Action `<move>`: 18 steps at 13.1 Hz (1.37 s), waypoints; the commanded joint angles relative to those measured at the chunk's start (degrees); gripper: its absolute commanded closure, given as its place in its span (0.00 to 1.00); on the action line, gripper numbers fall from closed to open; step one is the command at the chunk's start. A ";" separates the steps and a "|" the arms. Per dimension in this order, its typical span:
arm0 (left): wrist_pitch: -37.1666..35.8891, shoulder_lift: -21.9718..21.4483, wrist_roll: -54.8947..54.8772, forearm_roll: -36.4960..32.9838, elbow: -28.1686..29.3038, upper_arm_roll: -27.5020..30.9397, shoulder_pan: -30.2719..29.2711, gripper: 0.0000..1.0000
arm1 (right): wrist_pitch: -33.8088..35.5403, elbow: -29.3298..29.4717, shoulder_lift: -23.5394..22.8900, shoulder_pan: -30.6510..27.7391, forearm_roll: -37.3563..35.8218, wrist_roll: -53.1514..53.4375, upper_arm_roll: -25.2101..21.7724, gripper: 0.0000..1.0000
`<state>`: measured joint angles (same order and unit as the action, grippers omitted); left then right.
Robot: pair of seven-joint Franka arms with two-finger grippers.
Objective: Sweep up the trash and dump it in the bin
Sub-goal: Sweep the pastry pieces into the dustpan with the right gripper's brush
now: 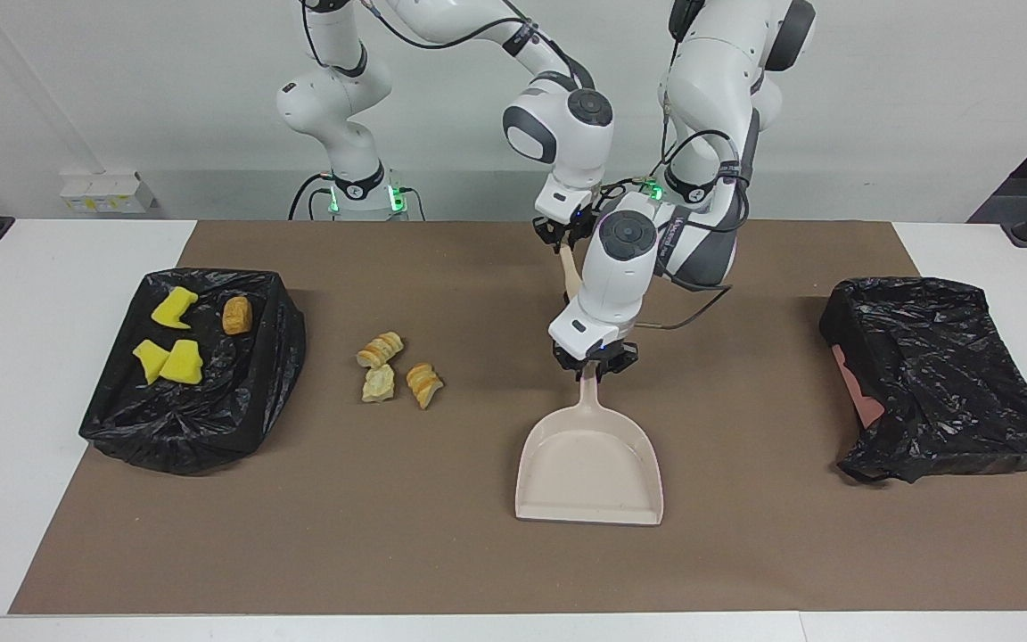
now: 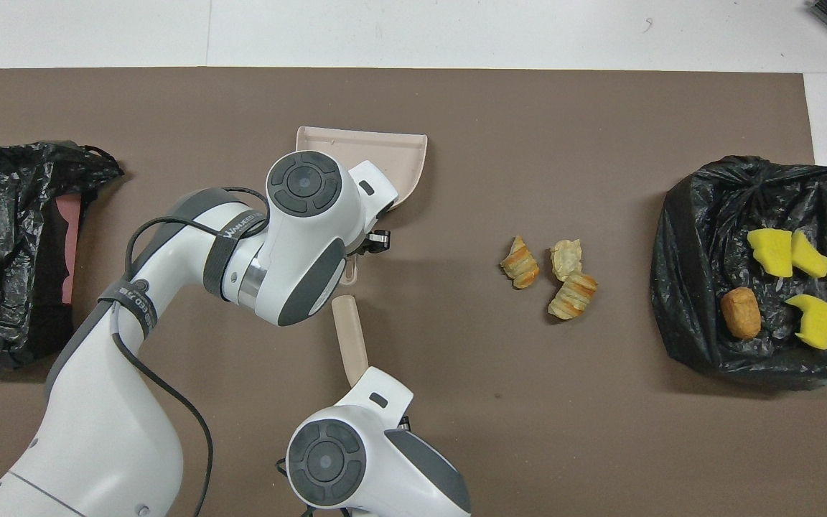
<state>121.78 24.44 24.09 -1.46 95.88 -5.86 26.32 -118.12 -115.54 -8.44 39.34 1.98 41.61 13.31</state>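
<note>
Nearest the robots, the right tool (image 1: 564,242) is clamped on the brush handle (image 2: 351,339). Next out, the left tool (image 1: 593,364) is pinched shut on the dustpan (image 1: 589,468) handle. Three pastry pieces (image 1: 396,368) lie on the brown mat (image 1: 442,553), beside the black-lined bin (image 1: 250,392) holding yellow chunks (image 1: 169,343) and a roll (image 1: 236,315), toward the right arm's end.

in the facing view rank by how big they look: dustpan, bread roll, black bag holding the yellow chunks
1. black bag, the largest.
2. dustpan, clearly smaller than the bag.
3. bread roll, by far the smallest; it lies on the bag.
</note>
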 commanded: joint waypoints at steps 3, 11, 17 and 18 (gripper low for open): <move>-4.17 -1.68 -14.75 -0.65 -3.92 0.14 -4.51 1.00 | 8.94 -5.91 12.64 -10.66 0.74 -7.85 0.14 1.00; -10.95 -0.97 -66.31 -5.55 -8.86 0.50 -8.04 1.00 | 13.01 -11.00 16.43 -27.81 -11.54 -13.11 0.05 1.00; -12.63 -3.25 -81.75 -10.06 -4.76 0.15 -5.76 1.00 | 7.75 -19.53 16.79 -35.74 -17.71 -23.32 0.14 1.00; -11.41 -4.83 -81.57 -10.06 -1.51 0.15 -4.88 1.00 | 6.69 -20.24 16.88 -35.91 -17.71 -24.20 0.14 1.00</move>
<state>109.60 23.36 -56.71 -10.13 88.89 -6.11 19.37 -108.44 -132.33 6.78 4.02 -14.52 19.35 12.68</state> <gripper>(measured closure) 0.687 0.744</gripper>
